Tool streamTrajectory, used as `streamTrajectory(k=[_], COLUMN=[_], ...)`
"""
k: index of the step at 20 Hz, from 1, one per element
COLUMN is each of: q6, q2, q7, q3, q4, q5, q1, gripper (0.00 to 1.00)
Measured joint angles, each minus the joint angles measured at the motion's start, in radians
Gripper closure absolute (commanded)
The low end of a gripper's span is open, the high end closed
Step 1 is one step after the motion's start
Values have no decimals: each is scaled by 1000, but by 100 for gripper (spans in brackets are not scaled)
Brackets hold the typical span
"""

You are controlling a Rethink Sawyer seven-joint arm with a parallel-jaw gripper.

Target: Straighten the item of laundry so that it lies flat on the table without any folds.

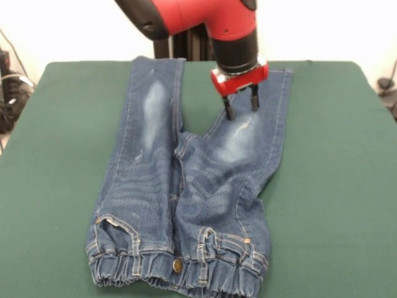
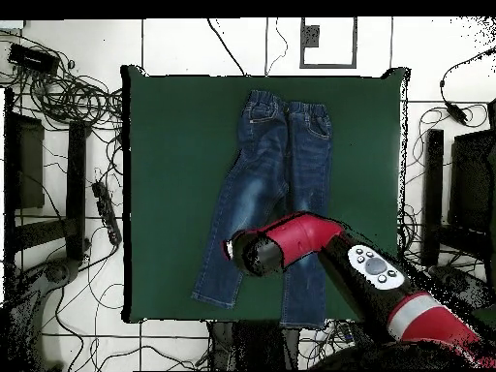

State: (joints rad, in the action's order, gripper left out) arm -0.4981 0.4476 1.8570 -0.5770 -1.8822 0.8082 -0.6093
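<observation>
**Jeans nearly flat, crotch wrinkles left**

While the jeans (image 1: pixel 186 186) lie spread mid-table (image 1: pixel 329 174) with both legs stretched out and waistband nearest the front camera, I judge the job mostly done: rumpled creases remain around the crotch and one thigh. My gripper (image 1: pixel 240 104) hovers over that leg, fingers spread, pinching nothing. Cables (image 2: pixel 68 97) litter the floor beyond the table; only the arm itself overhangs the cloth

Tangled cables (image 2: pixel 68 92) sprawl over the white tiled floor (image 2: pixel 184 44) — a power strip (image 2: pixel 105 211) lies among them.
</observation>
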Motion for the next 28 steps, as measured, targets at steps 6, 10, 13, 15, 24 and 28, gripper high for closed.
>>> streamTrajectory(k=[6,10,13,15,24,28], q6=[32,32,38,53,233,294], q2=[65,101,118,121,75,51], q7=[2,5,15,23,82,93], q3=[98,165,226,269,435,473], q4=[-49,-58,-58,-57,-53,-53], q5=[3,2,2,2,-18,-55], q1=[120,205,280,331,511,528], gripper=[0,0,0,0,0,0])
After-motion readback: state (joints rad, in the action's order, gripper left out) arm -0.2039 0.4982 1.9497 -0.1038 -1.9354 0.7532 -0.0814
